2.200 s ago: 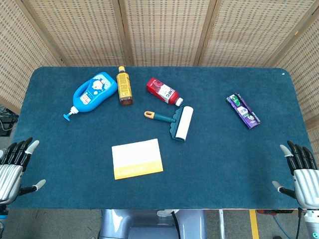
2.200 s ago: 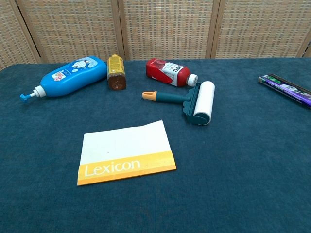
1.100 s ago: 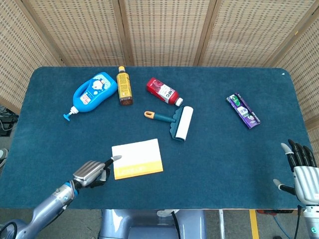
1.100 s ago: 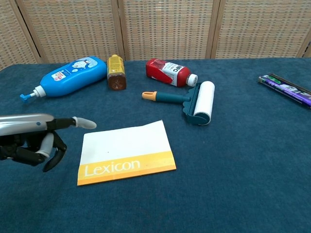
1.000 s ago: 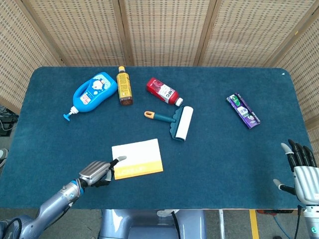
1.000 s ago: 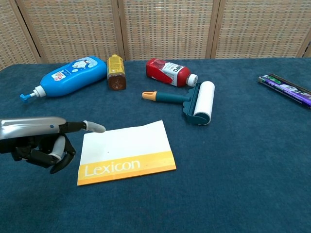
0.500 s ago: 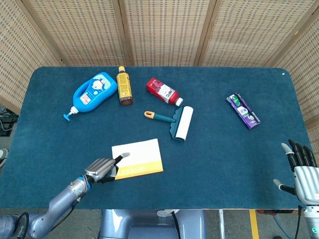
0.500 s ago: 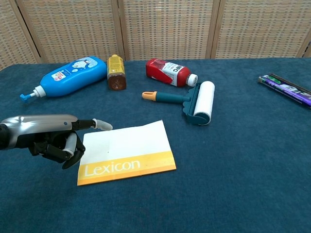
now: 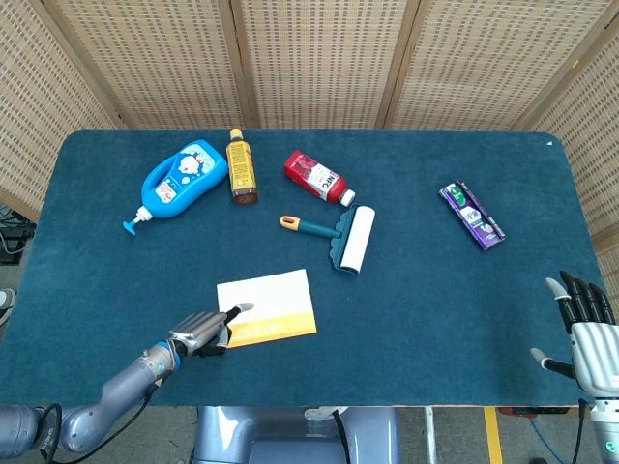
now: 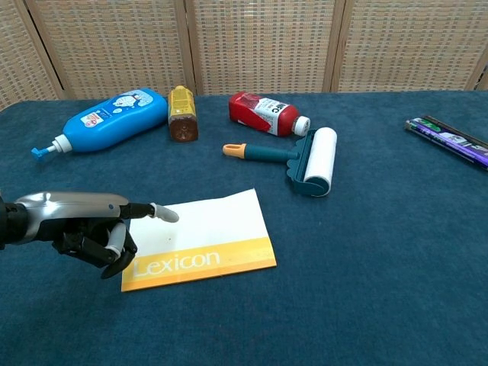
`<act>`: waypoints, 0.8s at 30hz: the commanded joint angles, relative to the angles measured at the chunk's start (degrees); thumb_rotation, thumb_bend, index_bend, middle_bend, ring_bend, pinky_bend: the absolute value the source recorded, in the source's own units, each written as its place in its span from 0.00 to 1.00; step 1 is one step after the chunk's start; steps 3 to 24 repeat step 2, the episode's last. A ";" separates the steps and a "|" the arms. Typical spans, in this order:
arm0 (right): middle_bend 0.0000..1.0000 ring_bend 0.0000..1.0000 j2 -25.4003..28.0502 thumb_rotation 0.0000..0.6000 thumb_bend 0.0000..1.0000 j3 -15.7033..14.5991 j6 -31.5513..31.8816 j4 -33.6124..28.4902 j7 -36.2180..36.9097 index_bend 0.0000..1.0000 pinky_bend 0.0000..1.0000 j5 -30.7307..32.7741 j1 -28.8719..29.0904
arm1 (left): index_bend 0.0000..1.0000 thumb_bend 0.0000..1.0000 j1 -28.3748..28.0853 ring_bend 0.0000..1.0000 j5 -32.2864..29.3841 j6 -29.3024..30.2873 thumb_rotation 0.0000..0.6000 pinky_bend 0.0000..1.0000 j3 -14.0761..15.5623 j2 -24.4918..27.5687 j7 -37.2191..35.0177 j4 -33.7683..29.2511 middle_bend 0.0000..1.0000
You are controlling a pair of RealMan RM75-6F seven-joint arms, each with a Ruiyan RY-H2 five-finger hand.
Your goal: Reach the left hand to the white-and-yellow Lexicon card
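The white-and-yellow Lexicon card [image 9: 271,302] [image 10: 206,232] lies flat near the table's front, left of centre. My left hand [image 9: 203,332] [image 10: 95,225] sits at the card's left edge and overlaps it, one finger stretched out over the white part and the others curled under with nothing in them. Whether it touches the card is unclear. My right hand [image 9: 583,332] hangs at the table's front right corner, fingers apart and empty; the chest view does not show it.
Behind the card lie a teal lint roller [image 9: 343,237] [image 10: 305,160], a red bottle [image 9: 317,178], an amber bottle [image 9: 241,166] and a blue pump bottle [image 9: 179,182]. A purple packet [image 9: 472,216] [image 10: 450,141] rests at the right. Blue cloth table [image 9: 435,309].
My left hand came down from the table's left front corner and moved right, until its outstretched finger lies over the card's left edge. My right hand stayed put.
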 commanded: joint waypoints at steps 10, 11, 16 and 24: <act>0.00 0.00 0.05 1.00 0.00 0.00 -0.07 0.07 0.16 0.00 0.00 0.03 0.03 | 0.00 0.99 -1.11 0.98 -1.50 -0.12 1.00 1.00 0.71 -0.29 -0.11 0.43 0.96; 0.00 0.00 0.05 1.00 0.00 0.00 -0.07 0.07 0.16 0.00 0.00 0.03 0.03 | 0.00 0.99 -1.11 0.98 -1.50 -0.12 1.00 1.00 0.71 -0.29 -0.11 0.43 0.96; 0.00 0.00 0.05 1.00 0.00 0.00 -0.07 0.07 0.16 0.00 0.00 0.03 0.03 | 0.00 0.99 -1.11 0.98 -1.50 -0.12 1.00 1.00 0.71 -0.29 -0.11 0.43 0.96; 0.00 0.00 0.05 1.00 0.00 0.00 -0.07 0.07 0.16 0.00 0.00 0.03 0.03 | 0.00 0.99 -1.11 0.98 -1.50 -0.12 1.00 1.00 0.71 -0.29 -0.11 0.43 0.96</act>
